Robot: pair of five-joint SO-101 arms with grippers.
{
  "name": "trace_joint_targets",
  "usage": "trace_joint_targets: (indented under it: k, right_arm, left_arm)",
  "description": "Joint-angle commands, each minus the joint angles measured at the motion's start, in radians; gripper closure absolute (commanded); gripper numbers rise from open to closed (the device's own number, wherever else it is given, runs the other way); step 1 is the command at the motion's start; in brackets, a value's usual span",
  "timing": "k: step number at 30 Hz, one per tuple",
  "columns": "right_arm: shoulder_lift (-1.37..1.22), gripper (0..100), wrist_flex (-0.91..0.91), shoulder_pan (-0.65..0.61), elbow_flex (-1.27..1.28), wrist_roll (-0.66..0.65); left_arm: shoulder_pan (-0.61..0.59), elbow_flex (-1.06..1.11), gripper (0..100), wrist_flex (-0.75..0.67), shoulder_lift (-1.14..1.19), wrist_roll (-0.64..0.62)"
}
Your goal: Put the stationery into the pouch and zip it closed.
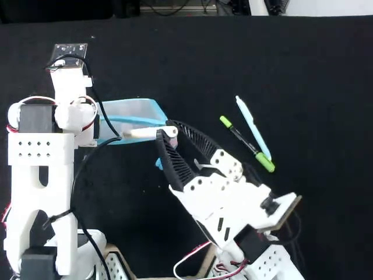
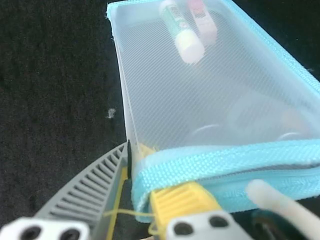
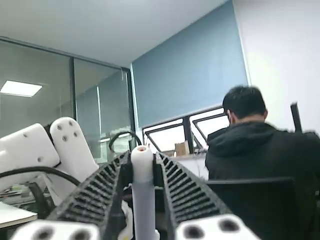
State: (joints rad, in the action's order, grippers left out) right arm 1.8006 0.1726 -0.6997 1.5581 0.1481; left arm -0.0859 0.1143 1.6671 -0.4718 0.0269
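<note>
A translucent light-blue pouch [image 1: 133, 114] [image 2: 210, 90] with a teal zipper edge lies at the left of the black table. My left gripper [image 2: 132, 156] is shut on its corner by the zipper end, under the left arm [image 1: 70, 111]. Through the pouch wall I see a white and green tube [image 2: 181, 31] and a pink item [image 2: 202, 20]. My right gripper [image 1: 164, 133] [image 3: 142, 159] is shut on a white pen [image 1: 143, 133] [image 3: 142, 190] [image 2: 280, 205], whose tip reaches the pouch's mouth. A green marker [image 1: 247, 144] and a light-blue pen [image 1: 253, 127] lie on the table to the right.
The black table cloth [image 1: 280, 64] stretches free behind and to the right of the pens. A small board with a cable [image 1: 70, 51] sits at the back left. Both arm bases stand along the front edge.
</note>
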Motion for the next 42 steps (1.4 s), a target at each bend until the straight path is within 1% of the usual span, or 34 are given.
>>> trace_joint_targets:
  k: [1,4,12,17,21,24,33,40,42]
  right_arm:
    - [0.104,98.8,0.043,-0.006,0.004,-0.114]
    - [0.104,98.8,0.043,-0.006,0.004,-0.158]
    - [0.084,98.8,0.044,-0.009,0.013,-0.155]
    - [-0.090,98.8,0.068,-0.012,-0.065,-0.153]
    - [-0.255,98.8,0.143,-0.012,-0.091,-0.152]
    - [-0.321,98.8,0.193,-0.012,-0.090,-0.152]
    - [-0.340,98.7,0.199,-0.014,-0.056,-0.152]
    - [-0.343,98.7,0.195,-0.100,-0.015,-0.157]
    - [-0.344,98.7,0.195,-0.106,-0.002,-0.158]
  left_arm:
    - [0.002,0.007,97,-0.003,0.008,-0.012]
    - [0.002,0.007,97,-0.003,0.008,-0.012]
    - [0.002,0.007,97,-0.003,0.008,-0.012]
    - [0.004,0.007,97,-0.003,0.008,-0.012]
    - [0.002,0.007,97,-0.003,0.008,-0.012]
    - [0.002,0.007,97,-0.003,0.008,-0.012]
    - [0.002,0.007,97,-0.003,0.008,-0.012]
    - [0.002,0.007,97,-0.002,0.008,-0.012]
    - [0.002,0.007,97,-0.002,0.008,-0.012]
